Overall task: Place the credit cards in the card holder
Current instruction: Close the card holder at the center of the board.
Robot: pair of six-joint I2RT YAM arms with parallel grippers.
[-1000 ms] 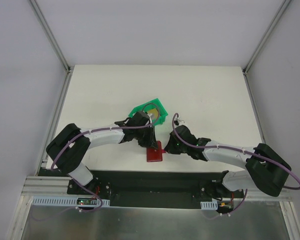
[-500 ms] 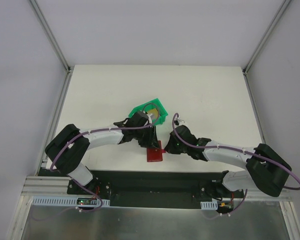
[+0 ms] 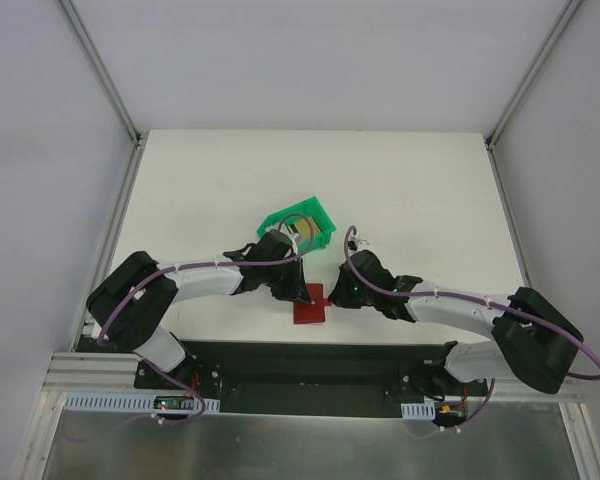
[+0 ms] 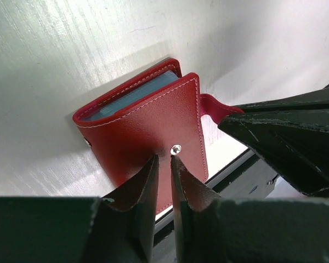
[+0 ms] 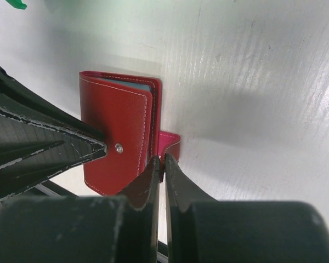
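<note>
At the near edge of the table [image 3: 410, 200], both claws meet on the closed card holder [image 3: 308, 310].

Left gripper [image 4: 164, 161], fingers nearly together with nothing between them, rests tip-down on the red cover beside the snap stud [image 4: 176, 148]. Right gripper [image 5: 162, 160] looks pinched on the loose snap tab [image 5: 170, 143], which juts from the holder's opening edge toward that arm. The right arm therefore seems better placed to peel the cover open. Farther back, well apart, the green bin [image 3: 280, 217] holds what looks like a golden credit card [image 3: 303, 229].

One card holder [image 3: 308, 312], one green bin [image 3: 317, 214], two grippers [image 4: 164, 159] [image 5: 160, 159].
</note>
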